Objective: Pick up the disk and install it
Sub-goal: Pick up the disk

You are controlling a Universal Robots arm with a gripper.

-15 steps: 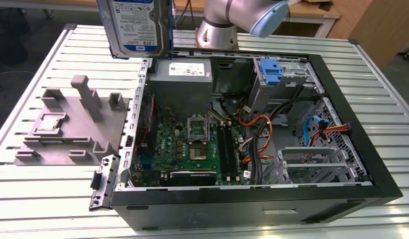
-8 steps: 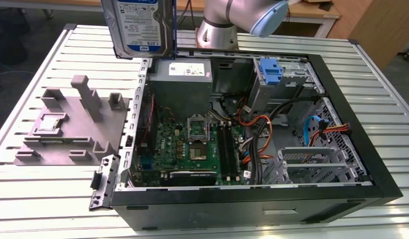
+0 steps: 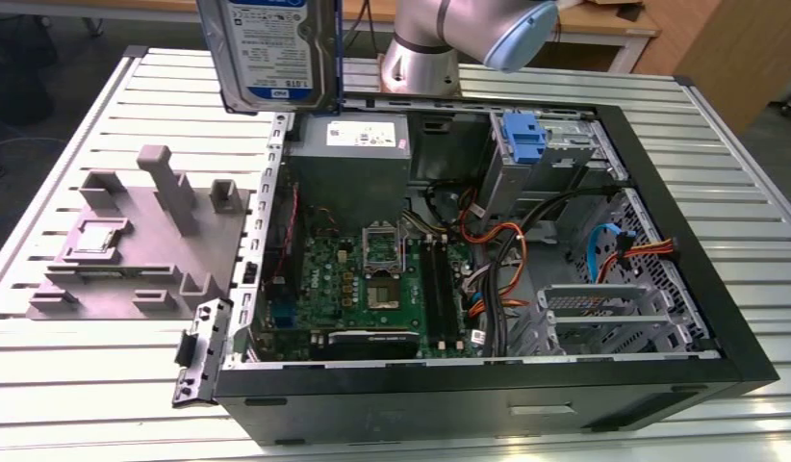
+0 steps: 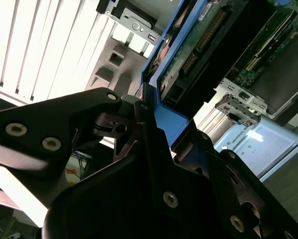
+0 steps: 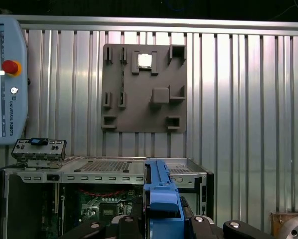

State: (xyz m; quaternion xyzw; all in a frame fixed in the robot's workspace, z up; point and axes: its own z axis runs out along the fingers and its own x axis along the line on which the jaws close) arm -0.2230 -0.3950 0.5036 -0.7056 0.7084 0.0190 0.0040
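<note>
- Though the disk [image 3: 273, 48] hangs high in the exterior view with its white-and-blue label toward the camera, that view's top edge cuts off its upper part.
- Of the arm [image 3: 434, 38], the same view gives a silver segment and a blue-capped joint behind the case [image 3: 498, 289]; the rest runs out of the picture.
- In the second wrist view the dark bulk of the gripper [image 4: 163, 127] covers much of the disk [image 4: 198, 42]. A strip of green circuit board and part of the blue frame [image 4: 171, 122] show past it.
- In the first wrist view the disk [image 5: 161, 191] appears edge-on as a blue strip. Its near end is lost between the parts of the gripper [image 5: 161, 224], which the picture's edge cuts.
- The gripper is clamped on the disk: its black fingers [image 4: 94, 107] press the frame from both sides.
- The disk is in the air, upright, above the case's far corner on the exterior view's left and apart from the case.
- A grey tray [image 3: 139, 241] lies on the table [image 3: 88, 385] just beside the case, with a small silver chip [image 5: 145, 60] in one pocket.
- Inside the open case a blue bracket [image 3: 524, 135] stands near the far wall, and cables cross the boards, hiding parts of them.
</note>
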